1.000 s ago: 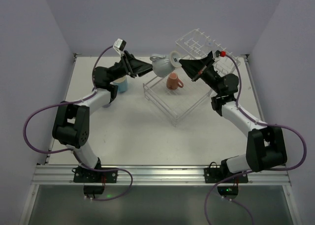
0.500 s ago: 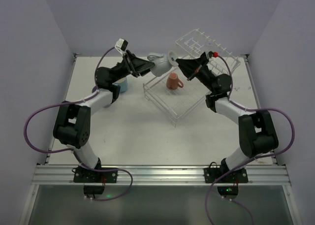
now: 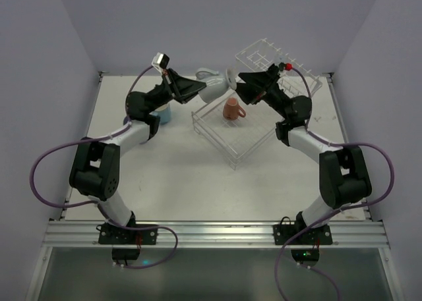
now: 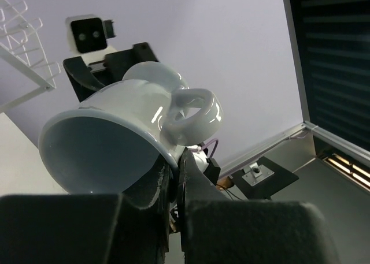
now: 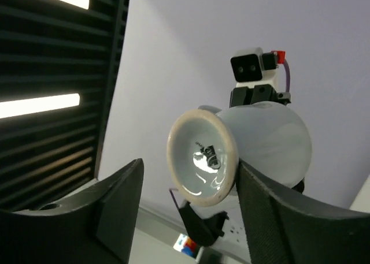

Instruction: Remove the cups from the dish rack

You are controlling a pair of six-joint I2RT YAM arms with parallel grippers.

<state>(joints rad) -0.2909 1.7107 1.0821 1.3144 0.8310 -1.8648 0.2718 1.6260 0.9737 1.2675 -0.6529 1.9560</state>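
The white table [image 3: 171, 169] carries the white wire dish rack [image 3: 245, 146] at its right rear. The low basket tray stands nearer the centre, and the raised tilted tier is behind it by the back wall.

The left arm [image 3: 132, 133] and right arm [image 3: 316, 149] both reach toward the rear centre and meet nose to nose.

Between them a pale grey-blue mug [image 3: 214, 87] is held in the air, clear of the rack, beside the tray's back-left corner. It lies on its side, mouth toward the left arm, foot toward the right arm, handle toward the back wall.

A salmon-pink mug [image 3: 231, 109] lies inside the basket tray. A light blue mug [image 3: 163, 112] stands on the table just behind the left arm, partly hidden by it.

The left gripper [image 4: 176, 171] is clamped on the lower rim of the grey-blue mug, one finger inside the mouth and one outside.

The right gripper [image 5: 191, 166] has its fingers spread wide on either side of the mug's foot. One finger stands clearly apart from it; whether the other touches cannot be told.
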